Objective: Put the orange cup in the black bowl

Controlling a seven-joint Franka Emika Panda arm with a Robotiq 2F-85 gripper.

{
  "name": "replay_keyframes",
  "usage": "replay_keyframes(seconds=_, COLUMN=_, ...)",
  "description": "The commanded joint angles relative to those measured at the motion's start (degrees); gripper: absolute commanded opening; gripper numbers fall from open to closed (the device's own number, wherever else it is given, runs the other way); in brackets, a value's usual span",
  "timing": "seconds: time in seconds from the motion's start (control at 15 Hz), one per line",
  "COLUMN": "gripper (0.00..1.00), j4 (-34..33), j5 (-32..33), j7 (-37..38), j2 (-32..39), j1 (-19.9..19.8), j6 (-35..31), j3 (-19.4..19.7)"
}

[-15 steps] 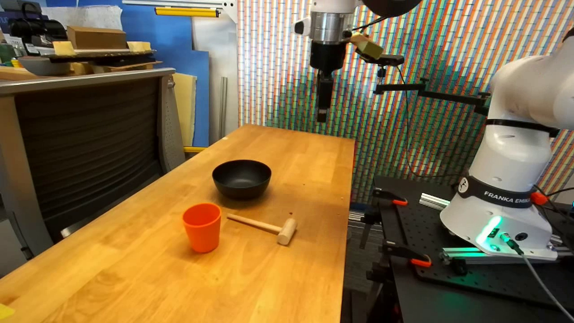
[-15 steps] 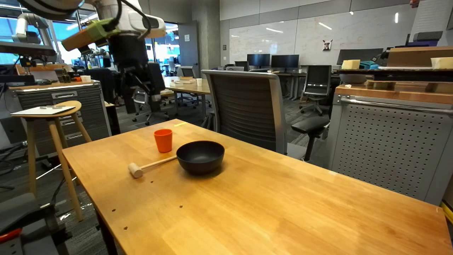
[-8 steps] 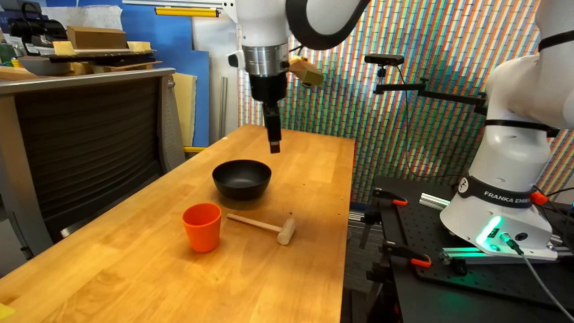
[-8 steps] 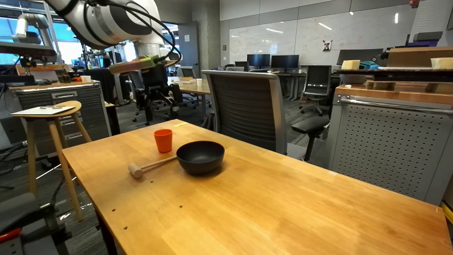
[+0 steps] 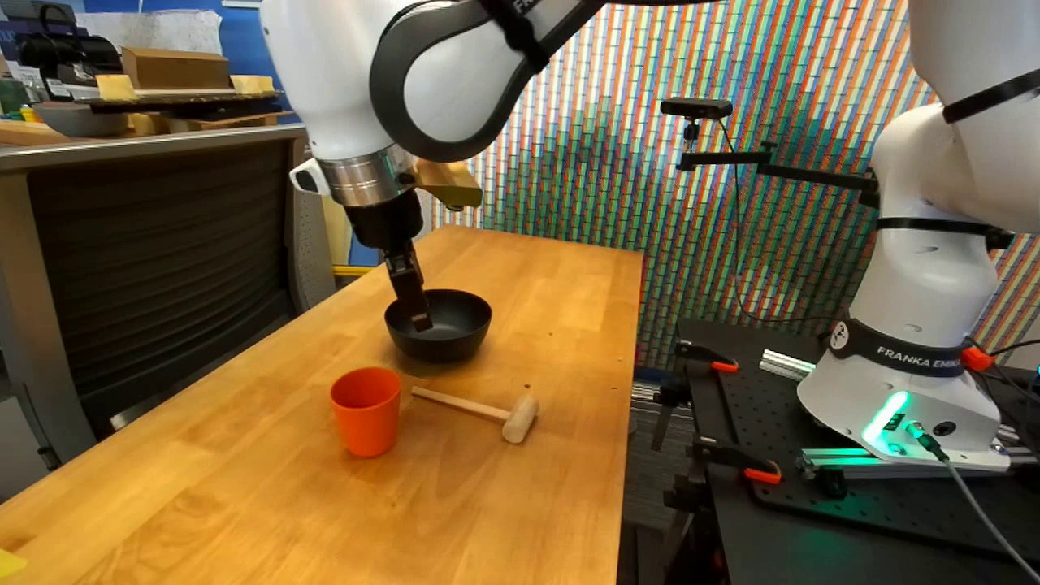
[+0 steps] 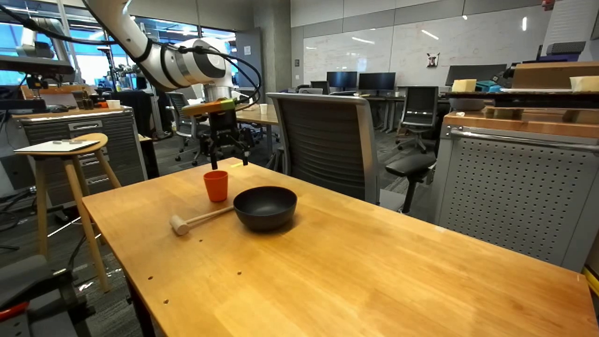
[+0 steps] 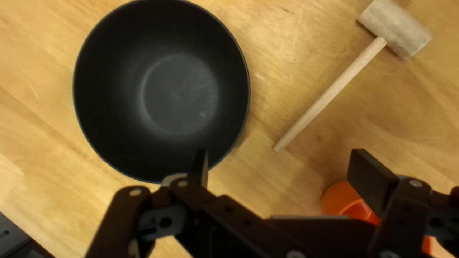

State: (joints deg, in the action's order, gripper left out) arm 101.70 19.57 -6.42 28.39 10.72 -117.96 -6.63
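The orange cup (image 5: 366, 418) stands upright on the wooden table; it also shows in the other frames, in an exterior view (image 6: 216, 187) and partly behind a finger in the wrist view (image 7: 339, 197). The black bowl (image 5: 459, 337) sits beside it with nothing in it, seen too in an exterior view (image 6: 265, 217) and in the wrist view (image 7: 179, 95). My gripper (image 6: 230, 164) is open and empty, pointing down above the table. In the wrist view the gripper (image 7: 279, 154) has its fingers wide apart, one over the bowl's rim, one over the cup.
A small wooden mallet (image 5: 520, 418) lies on the table (image 5: 504, 512) near the cup and bowl; its handle end is close to the bowl in the wrist view (image 7: 330, 93). A chair (image 6: 323, 145) stands against the table's long side.
The arm has moved across the table and down, bringing the gripper from high up to above the bowl and cup area. The cup, bowl and mallet have not moved.
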Motion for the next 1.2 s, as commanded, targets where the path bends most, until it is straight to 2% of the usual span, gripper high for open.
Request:
replay_keyframes(seconds=0.0, gripper=1.00, j4=-14.0, j5=-0.6, j7=-4.5, j2=9.2, j1=1.3, j6=7.5, j3=0.0)
replay_keyframes(seconds=0.33, gripper=1.00, j4=-27.9, j5=-1.2, j7=-8.7, j2=18.7, j1=2.6, j6=13.2, j3=-0.2)
replay_keyframes(seconds=0.6, gripper=1.00, j4=-37.8, j5=-4.1, j7=-12.1, j2=25.3, j1=2.8, j6=20.3, j3=-0.9)
replay_keyframes(seconds=0.93, gripper=1.00, j4=-45.0, j5=-7.9, j7=-13.8, j2=30.5, j1=2.9, j6=27.0, j3=-1.6)
replay_keyframes(seconds=1.0, gripper=0.75, j4=-46.1, j5=-8.1, j7=-13.9, j2=31.3, j1=3.0, j6=27.3, j3=-1.5)
replay_keyframes(seconds=1.07, gripper=0.74, j4=-46.9, j5=-8.8, j7=-14.0, j2=32.1, j1=2.8, j6=27.2, j3=-1.7)
replay_keyframes(seconds=1.13, gripper=0.66, j4=-47.8, j5=-9.5, j7=-14.2, j2=32.9, j1=2.5, j6=27.3, j3=-2.0)
